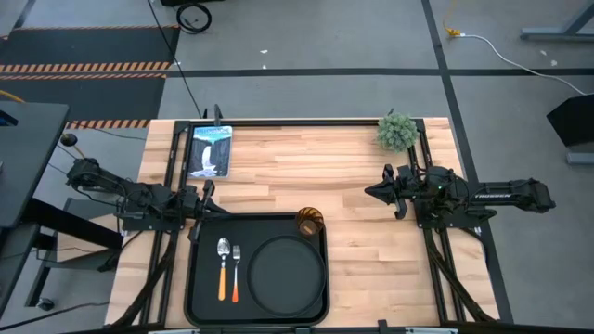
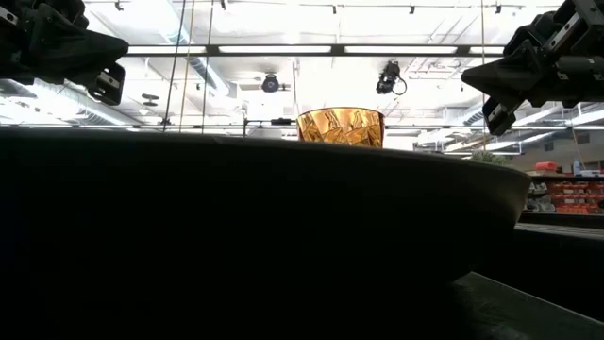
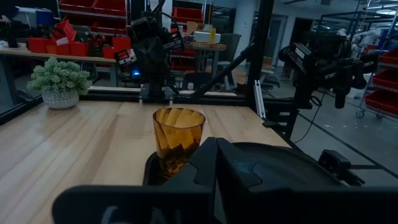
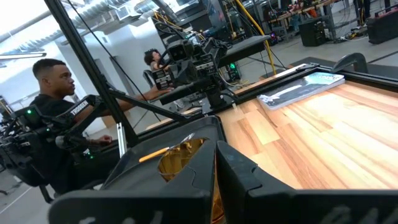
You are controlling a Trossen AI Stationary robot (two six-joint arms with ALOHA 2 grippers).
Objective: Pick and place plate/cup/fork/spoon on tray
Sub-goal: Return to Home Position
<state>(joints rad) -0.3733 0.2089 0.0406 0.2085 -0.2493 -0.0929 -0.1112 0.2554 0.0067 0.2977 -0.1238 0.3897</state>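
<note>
The black tray [image 1: 200, 278] lies at the table's near edge. On it lie the round black plate [image 1: 286, 274] on the right, and the spoon [image 1: 224, 264] and the fork [image 1: 236, 271] side by side on the left. The amber cup [image 1: 310, 222] stands upright in the tray's far right corner; it also shows in the left wrist view [image 3: 179, 138] and the low view [image 2: 341, 126]. My left gripper [image 1: 215, 206] hovers shut by the tray's far left corner. My right gripper [image 1: 368, 192] hovers shut over bare table, right of the cup.
A small potted plant [image 1: 397, 132] stands at the far right of the table. A flat picture panel [image 1: 210, 150] lies at the far left. A person [image 4: 53, 93] sits beyond the table's left side. Bare wood lies between the tray and the far edge.
</note>
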